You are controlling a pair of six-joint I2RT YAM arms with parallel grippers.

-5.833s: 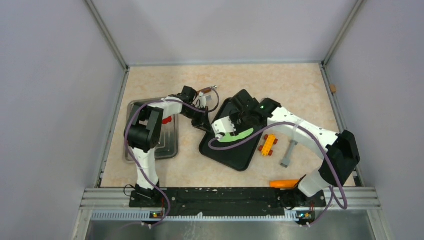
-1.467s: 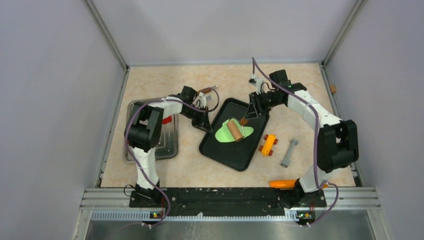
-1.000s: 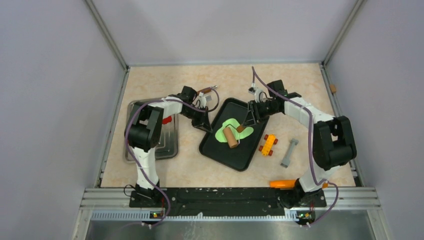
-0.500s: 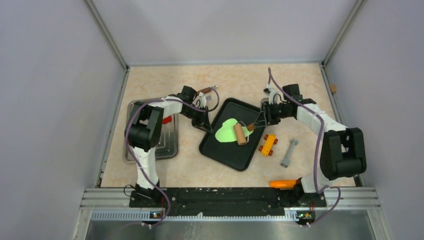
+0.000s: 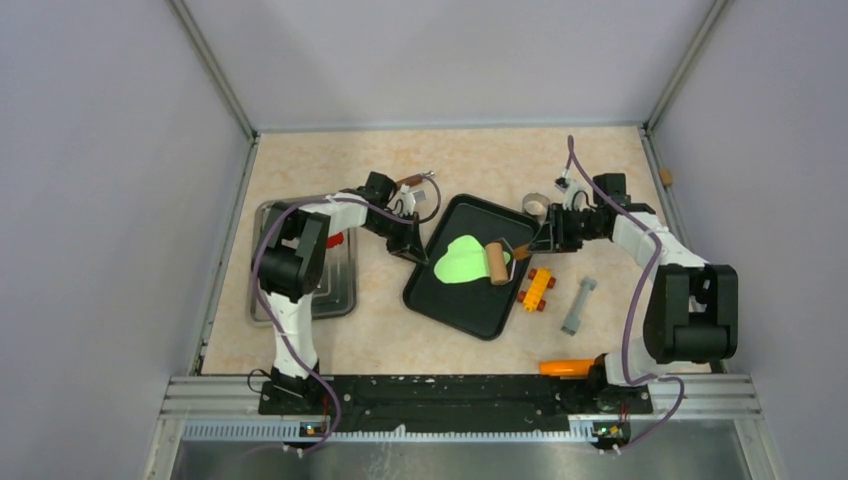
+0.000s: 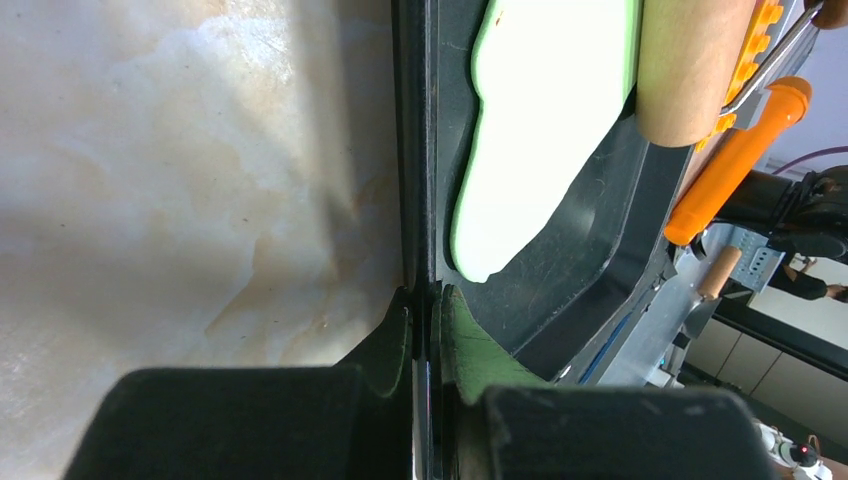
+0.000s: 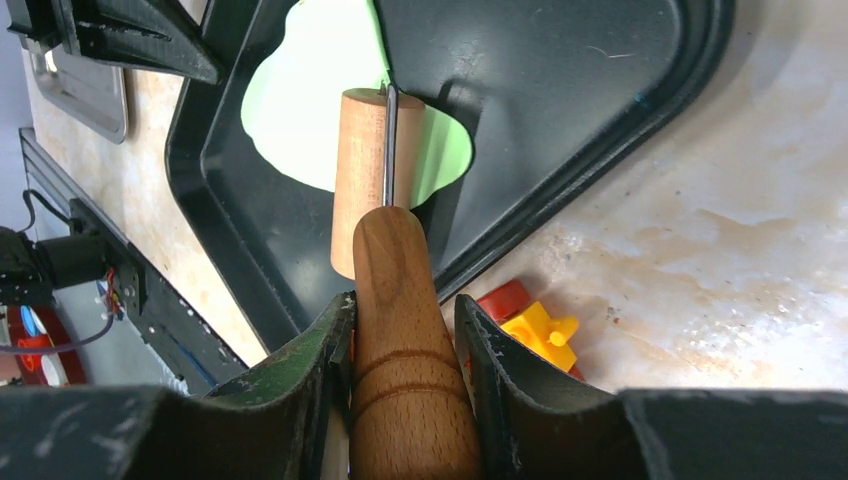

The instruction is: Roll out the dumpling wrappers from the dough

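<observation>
The dough [image 5: 460, 261] is a flattened lime-green blob in the black tray [image 5: 470, 312]. No neat round wrapper shows. A small wooden roller [image 5: 497, 263] lies on the dough's right edge. My right gripper [image 5: 548, 238] is shut on the roller's wooden handle [image 7: 402, 300]; in the right wrist view [image 7: 400, 322] the drum [image 7: 360, 170] sits over the dough [image 7: 300, 110]. My left gripper [image 5: 410, 246] is shut on the tray's left rim [image 6: 424, 150]; in the left wrist view [image 6: 425, 308] the dough [image 6: 530, 130] and roller [image 6: 690, 70] lie ahead.
A metal tray [image 5: 338, 292] with a red piece [image 5: 335, 239] stands at the left. A yellow-and-red toy brick [image 5: 537, 288], a grey piece [image 5: 578, 305] and an orange tool [image 5: 568, 367] lie right of the black tray. A small ring [image 5: 537, 205] and a wooden-handled tool [image 5: 414, 181] lie behind it.
My right gripper has drawn the roller rightward across the dough to its right edge, and the right arm has pulled back to the right. The left gripper stays on the rim.
</observation>
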